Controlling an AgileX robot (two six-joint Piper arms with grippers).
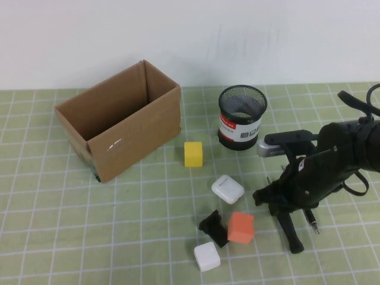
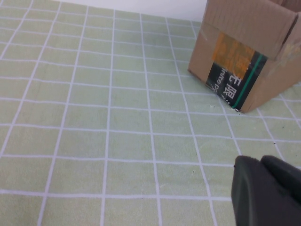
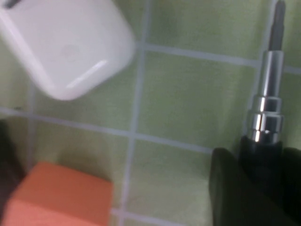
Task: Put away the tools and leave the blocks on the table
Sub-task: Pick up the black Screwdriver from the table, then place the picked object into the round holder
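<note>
My right gripper (image 1: 300, 233) is low over the green grid mat (image 1: 119, 237) at the right. In the right wrist view it (image 3: 261, 162) is shut on a black-handled screwdriver (image 3: 265, 117) whose metal tip points away from the fingers; the tip also shows in the high view (image 1: 312, 224). The second tool is out of view. The orange cube (image 1: 240, 227) and white cube (image 1: 206, 256) lie left of the gripper, the yellow cube (image 1: 193, 154) farther back. My left gripper (image 2: 268, 188) shows only in the left wrist view, shut and empty above bare mat near the cardboard box (image 2: 244, 52).
An open cardboard box (image 1: 119, 127) stands at the back left. A black mesh pen cup (image 1: 242, 119) stands behind the right arm. A white rounded case (image 1: 227, 189) and a small chunky black piece (image 1: 214, 228) lie among the cubes.
</note>
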